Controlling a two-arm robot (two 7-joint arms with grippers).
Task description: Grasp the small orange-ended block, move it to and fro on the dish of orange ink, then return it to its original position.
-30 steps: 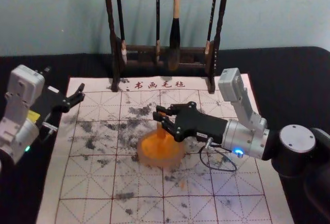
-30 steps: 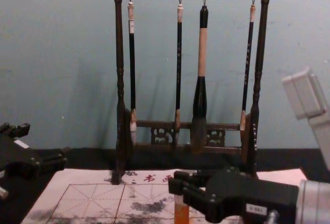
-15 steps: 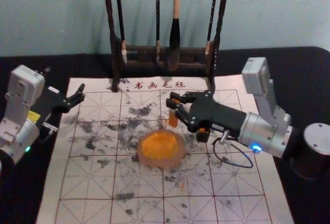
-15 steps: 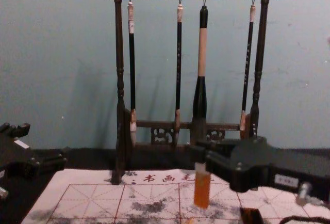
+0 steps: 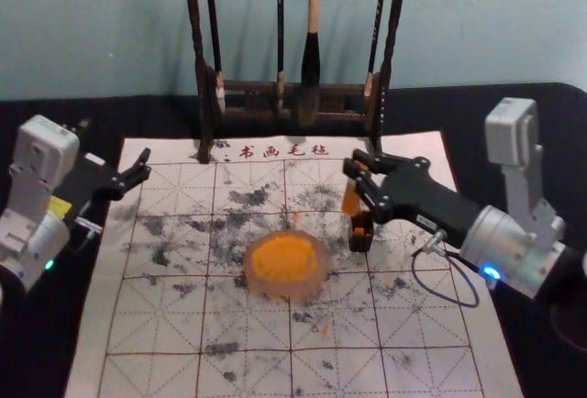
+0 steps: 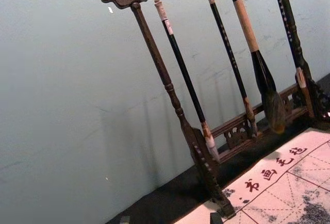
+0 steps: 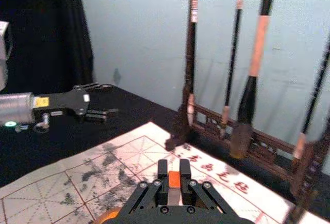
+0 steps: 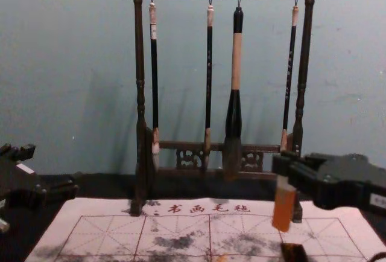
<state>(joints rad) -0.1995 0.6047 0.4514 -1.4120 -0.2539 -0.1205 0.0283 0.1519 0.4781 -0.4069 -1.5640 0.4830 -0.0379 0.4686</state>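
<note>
Right claw [image 7: 174,174], pinching the orange block [image 5: 350,199], had moved off the dish [image 5: 285,291] to its two o'clock, block raised near the black holder [image 5: 360,242]. Inking looked done, return pending. Left claw [image 5: 144,165] parked spread, dish's ten o'clock.

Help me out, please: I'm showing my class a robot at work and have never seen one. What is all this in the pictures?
It's a two-armed robot. One camera on its head looks down, one on its chest looks forward from lower, and each wrist carries its own. In the head and chest pictures, the robot's left is your left.

A calligraphy mat lies on the table, bearing a round dish of orange ink and a small dark container with orange in it. Behind, four brushes hang on a carved wooden stand.

The right hand grips a small orange-ended block, orange end down, above the mat. The left hand is open and empty, off to the left.
</note>
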